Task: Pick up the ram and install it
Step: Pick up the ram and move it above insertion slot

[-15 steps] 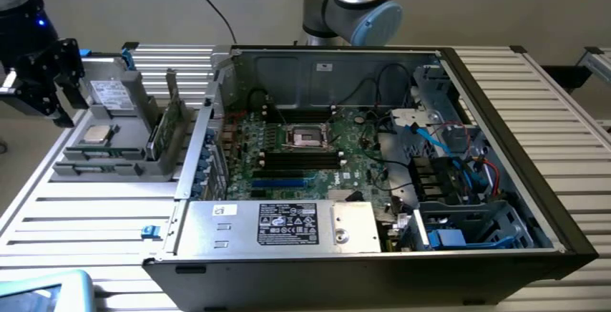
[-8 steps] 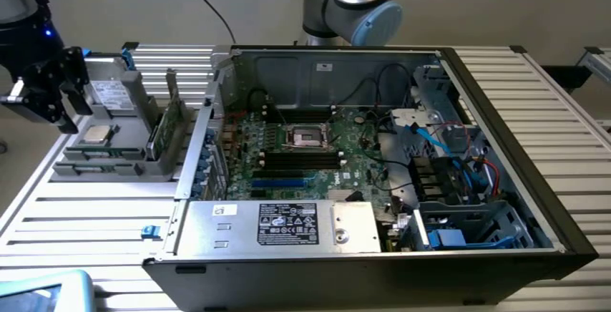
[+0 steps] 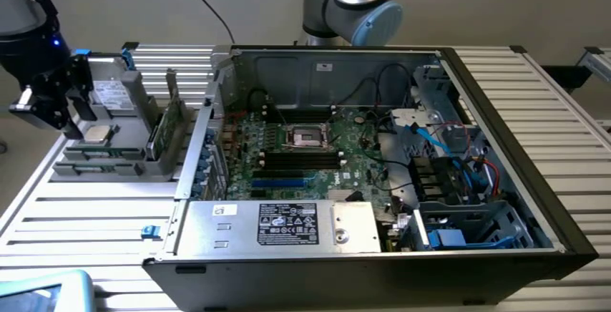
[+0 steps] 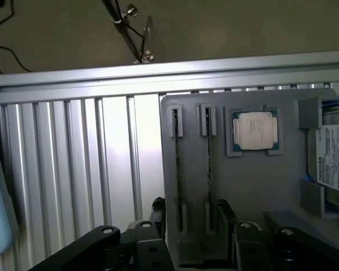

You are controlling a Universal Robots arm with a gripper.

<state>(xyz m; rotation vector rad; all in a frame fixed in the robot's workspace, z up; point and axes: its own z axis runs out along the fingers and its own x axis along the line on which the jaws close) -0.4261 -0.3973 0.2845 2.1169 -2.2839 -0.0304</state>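
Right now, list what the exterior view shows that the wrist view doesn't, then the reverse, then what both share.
Exterior view's own: the open computer case, its motherboard and the labelled power supply. Wrist view's own: the floor beyond the table edge, with a thin metal rod. Shared: the grey holder, two ram sticks standing in its slots, the processor, the drive, and the gripper over the holder.

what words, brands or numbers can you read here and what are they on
"TOSHIBA": white label of the silver drive
rest of that label: too small to read
black label on the power supply: too small to read
processor top: blurred, unreadable
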